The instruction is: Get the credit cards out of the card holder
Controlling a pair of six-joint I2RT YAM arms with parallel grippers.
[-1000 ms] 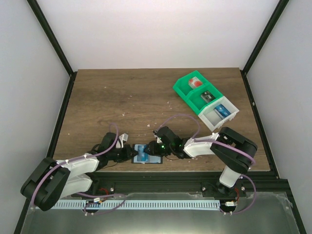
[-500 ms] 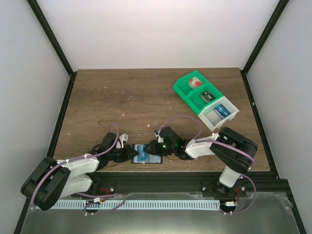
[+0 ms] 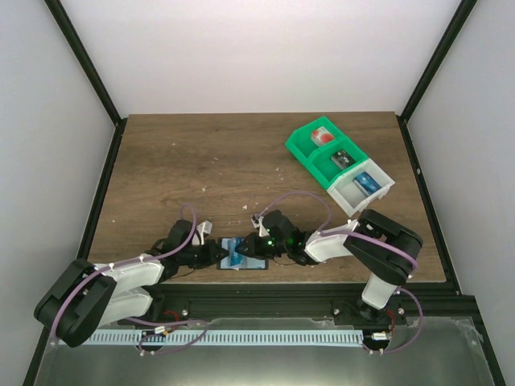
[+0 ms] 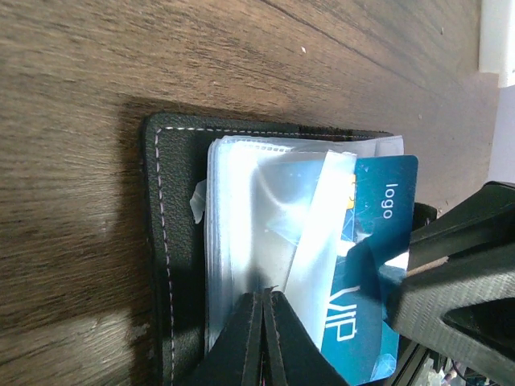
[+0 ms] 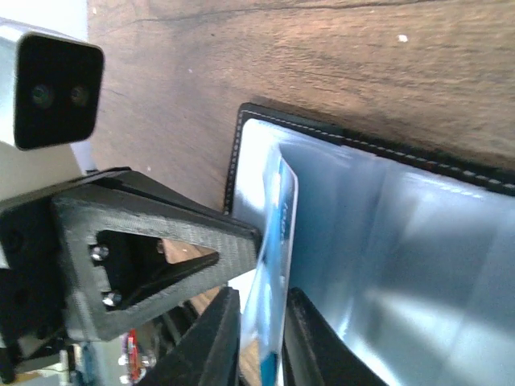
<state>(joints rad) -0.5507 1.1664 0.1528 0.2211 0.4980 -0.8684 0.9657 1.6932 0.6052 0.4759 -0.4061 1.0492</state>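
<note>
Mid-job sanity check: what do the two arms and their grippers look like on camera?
The left arm and right arm are alike: white shells between bulky black joints, looping purple cables. The left gripper and right gripper have matte black tapered fingers, triangular in profile. A green light glows at the right wrist; a white, black-faced camera sits on the left.

1. The card holder (image 4: 161, 241) has black edging with pale stitching and glossy pale blue-grey sleeves
2. The credit card (image 4: 378, 209) is bright blue with white lettering
3. The table (image 3: 225, 161) is brown wood grain
4. The bin (image 3: 299, 149) is green with one white end
5. The arm cables (image 3: 302, 191) are purple
</note>
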